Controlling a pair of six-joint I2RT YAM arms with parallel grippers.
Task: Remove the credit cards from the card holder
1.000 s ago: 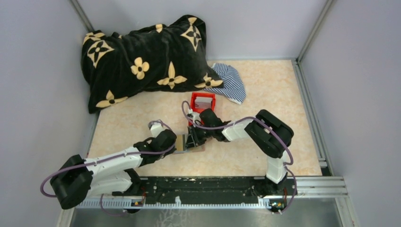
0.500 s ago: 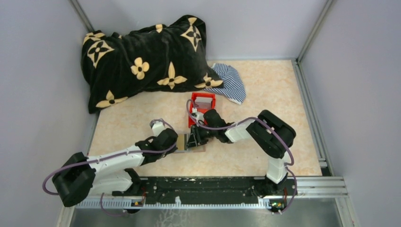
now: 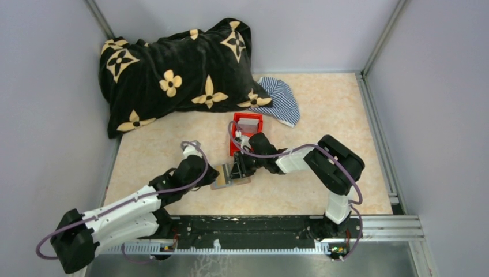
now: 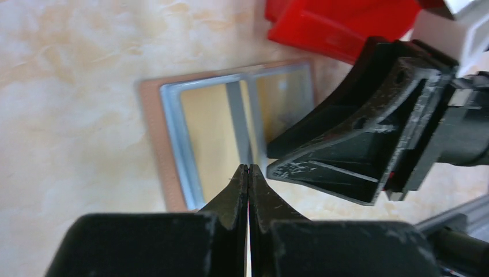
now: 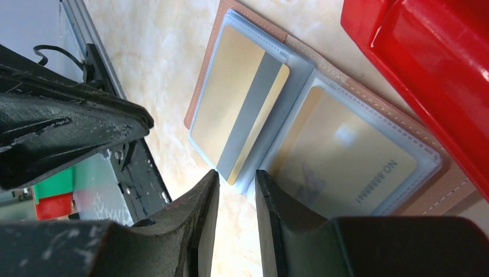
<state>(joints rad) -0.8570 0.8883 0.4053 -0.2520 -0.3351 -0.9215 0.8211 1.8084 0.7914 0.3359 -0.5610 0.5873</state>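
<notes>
The card holder (image 3: 232, 179) lies open and flat on the desk (image 3: 323, 115), pockets up, just ahead of the arm bases and between my two wrists. My left fingers (image 4: 248, 173) are clenched tip to tip with nothing between them. They point down over the holder's middle seam near its front edge. They hover clear of the holder and are not pinning it.

My right fingers (image 5: 236, 173) are released and parted a little, reaching in from the opposite side. A gold card (image 5: 239, 98) with a grey stripe sits in the pocket nearest them. Its long axis points straight into their gap, and its long striped edge is at the pocket mouth, right by the tips. A second card (image 5: 346, 156) fills the other pocket, fully under the clear film.

So the right arm is the one placed for the pull. The striped card's edge is directly ahead of its fingers, and the draw should run across the card's width, toward the middle seam. The card is thin and flat, so I'd close only once both tips straddle that edge.

Just beyond the holder is a red bin (image 3: 247, 128), then a striped cloth (image 3: 281, 101), and a black flowered pillow (image 3: 173, 66) by the far wall.
</notes>
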